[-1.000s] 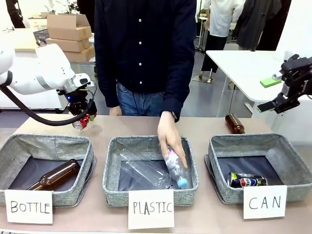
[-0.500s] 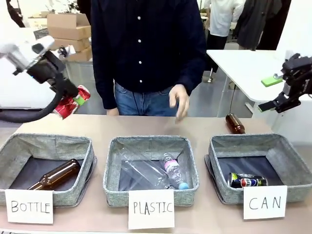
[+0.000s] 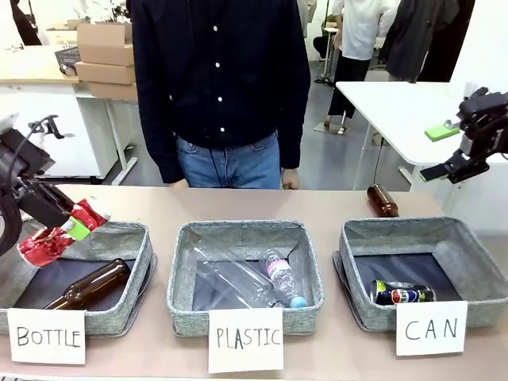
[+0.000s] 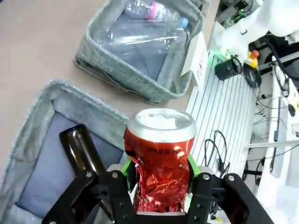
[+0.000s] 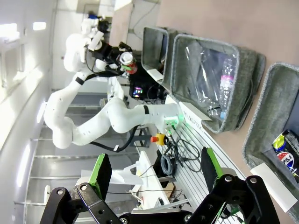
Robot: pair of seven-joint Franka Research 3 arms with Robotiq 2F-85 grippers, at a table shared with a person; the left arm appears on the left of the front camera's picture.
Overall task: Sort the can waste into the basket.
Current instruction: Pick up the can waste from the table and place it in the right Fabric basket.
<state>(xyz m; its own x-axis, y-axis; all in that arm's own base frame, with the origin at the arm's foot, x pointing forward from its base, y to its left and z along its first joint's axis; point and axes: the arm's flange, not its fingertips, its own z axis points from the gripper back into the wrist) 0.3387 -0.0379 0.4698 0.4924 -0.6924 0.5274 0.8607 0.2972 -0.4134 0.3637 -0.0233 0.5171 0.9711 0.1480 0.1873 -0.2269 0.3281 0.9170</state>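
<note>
Pads (image 4: pixel 125 164) of the left gripper (image 4: pixel 159 179) pinch the crumpled red can (image 4: pixel 160 154) by its lower half, silver top pointing away from the wrist. In the front view this can hangs at the far left, over the left end of the basket signed "BOTTLE" (image 3: pixel 119 238), where a brown glass bottle (image 3: pixel 87 287) lies. It is well apart from the basket signed "CAN" (image 3: pixel 484 298) at the right end of the table (image 3: pixel 159 202). The black and yellow-green can (image 3: pixel 401 294) lies on its side inside that basket, near the front wall. The right gripper (image 5: pixel 154 173) hangs high at the far right with its fingers spread wide and nothing between them. The middle basket signed "PLASTIC" (image 3: pixel 246 230) holds clear plastic bottles (image 3: pixel 282 278). Another brown bottle (image 3: pixel 382 201) lies on the table behind the "CAN" basket. A person (image 3: pixel 222 79) stands at the far side.
</note>
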